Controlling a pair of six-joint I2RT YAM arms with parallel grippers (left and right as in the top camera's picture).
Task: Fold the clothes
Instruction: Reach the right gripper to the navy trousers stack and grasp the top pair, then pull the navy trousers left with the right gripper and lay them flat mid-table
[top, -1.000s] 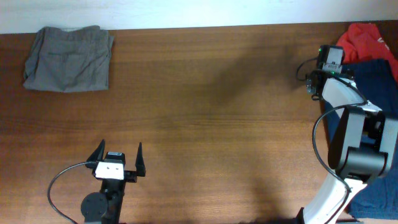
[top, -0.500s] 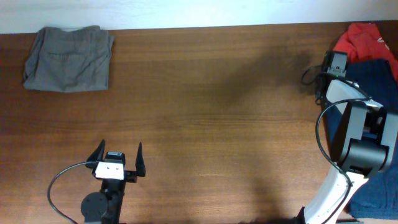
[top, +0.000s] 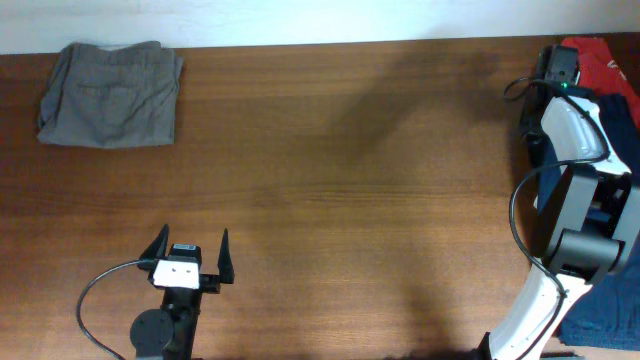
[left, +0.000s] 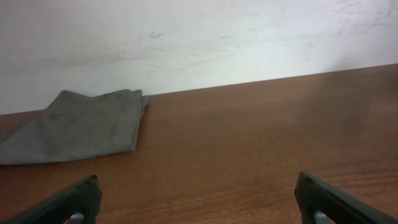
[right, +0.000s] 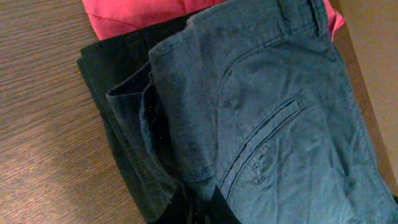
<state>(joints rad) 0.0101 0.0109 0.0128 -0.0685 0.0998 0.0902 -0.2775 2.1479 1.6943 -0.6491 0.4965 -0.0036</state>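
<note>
Brown wooden worktop (top: 350, 200), pale wall behind. Navy trousers (right: 286, 112) lie unfolded on the right-hand pile, overlapping a black garment (right: 118, 93) and touching a red top (right: 137, 15). Right end effector (right: 198, 208) hangs close over the navy-black boundary, presumably to draw the trousers off; its jaws are shut. Grey folded trousers (top: 110, 80) sit far-left, evidently finished. Left end effector (top: 193, 240) is parked, jaws spread, empty.

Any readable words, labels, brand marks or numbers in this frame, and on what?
None can be read in any view.
Red top: a faint pale mark, too small to read.
Navy trousers: pocket stitching only, no tag showing.
Grey trousers: no label showing.
Left end effector: no print legible on it.
</note>
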